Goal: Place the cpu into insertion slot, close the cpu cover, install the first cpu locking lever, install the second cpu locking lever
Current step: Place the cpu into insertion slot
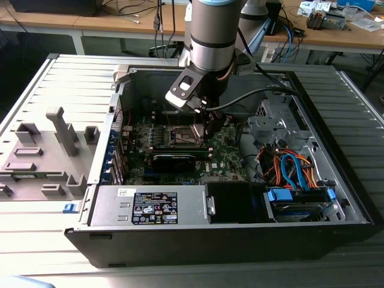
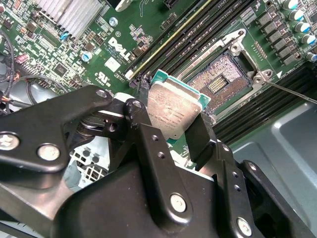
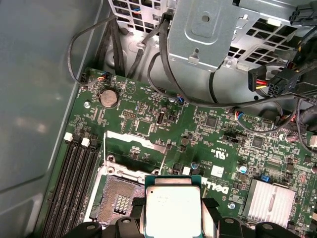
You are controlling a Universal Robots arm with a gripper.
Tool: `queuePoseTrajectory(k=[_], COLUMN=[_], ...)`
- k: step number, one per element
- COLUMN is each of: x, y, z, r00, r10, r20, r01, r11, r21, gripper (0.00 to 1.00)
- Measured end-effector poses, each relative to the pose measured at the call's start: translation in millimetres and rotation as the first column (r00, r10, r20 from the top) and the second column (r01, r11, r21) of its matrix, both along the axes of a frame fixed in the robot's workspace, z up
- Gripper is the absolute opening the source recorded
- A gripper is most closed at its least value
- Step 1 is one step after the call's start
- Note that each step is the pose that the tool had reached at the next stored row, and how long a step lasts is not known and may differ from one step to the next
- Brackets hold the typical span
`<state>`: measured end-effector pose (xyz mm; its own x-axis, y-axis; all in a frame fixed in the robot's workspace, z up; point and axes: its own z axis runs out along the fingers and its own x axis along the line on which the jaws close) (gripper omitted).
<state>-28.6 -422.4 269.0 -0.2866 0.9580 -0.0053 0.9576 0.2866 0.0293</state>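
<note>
Holding the cpu (image 2: 174,110) by two opposite edges, my gripper (image 2: 171,123) is closed narrowly around it, the black fingers (image 2: 200,141) pressing each side while the silver-grey top faces the camera in both wrist views. In the exterior view my gripper (image 1: 208,131) hangs low inside the open computer case (image 1: 336,198), over the green motherboard (image 1: 225,150) and close to the insertion slot (image 1: 186,135). I judge the first step to be in hand: the chip is carried but not seated. In the first wrist view the cpu (image 3: 172,210) sits just beside the insertion slot (image 3: 115,204), overlapping its near border, with the pin field bare and dark. The cpu cover (image 3: 132,140) stands swung up off the socket, so the opening is free; in the second wrist view the same cover (image 2: 214,45) rises behind the insertion slot (image 2: 218,82), and a thin locking lever (image 2: 292,92) juts out to one side, unlatched. The long memory slots (image 2: 195,37) run alongside. As I read it, placing calls for squaring the chip's edges to the socket frame, centring it over the pins, keeping it level and setting it down with no sideways drag, since the contacts look delicate. I cannot tell from here which corner carries the keying mark
</note>
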Motion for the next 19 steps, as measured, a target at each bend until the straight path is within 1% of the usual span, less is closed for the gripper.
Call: queuePoseTrajectory(k=[19], x=[0.0], y=[0.0], z=[-0.1], r00=[0.9999], r10=[-0.015], r20=[0.0001], r01=[0.015], r11=[0.9999], r21=[-0.0017], gripper=[0.55])
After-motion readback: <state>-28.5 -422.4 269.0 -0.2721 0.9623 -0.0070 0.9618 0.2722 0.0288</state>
